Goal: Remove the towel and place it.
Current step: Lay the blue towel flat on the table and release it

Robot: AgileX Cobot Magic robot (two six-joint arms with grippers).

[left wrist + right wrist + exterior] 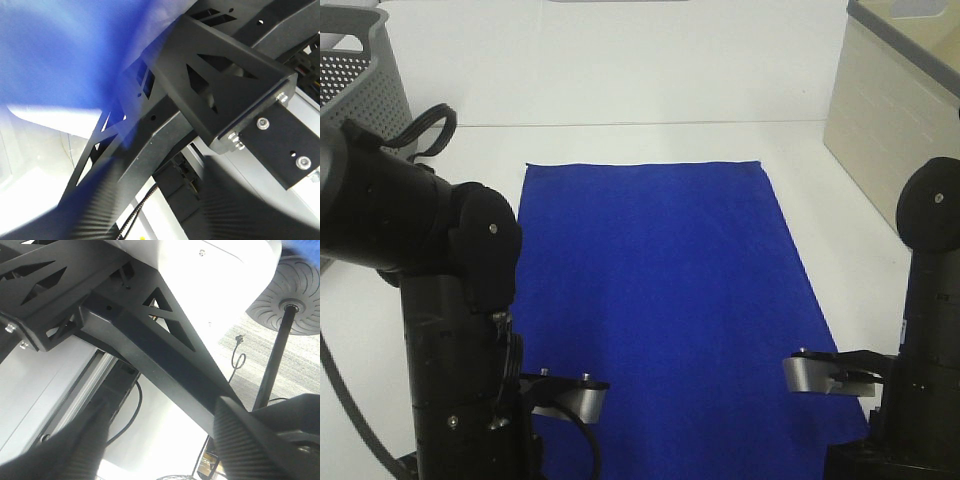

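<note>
The towel (660, 290) is a deep blue rectangle spread flat on the white table (620, 140), its long side running from the back toward the front edge. My two arms stand at its near corners, the left arm (460, 330) and the right arm (930, 380). In the left wrist view the left gripper (155, 200) has its fingers (90, 210) apart, and the blurred towel (60, 55) fills the space beside them. The right gripper (160, 407) is open with nothing between its fingers (260, 440); a sliver of towel (302, 246) shows at the picture's corner.
A grey perforated basket (360, 80) stands at the back left and a beige bin (895, 110) at the back right. Both wrist views look past the table's front edge at black frame struts (165, 360), the right one also at a fan-like stand (287, 305).
</note>
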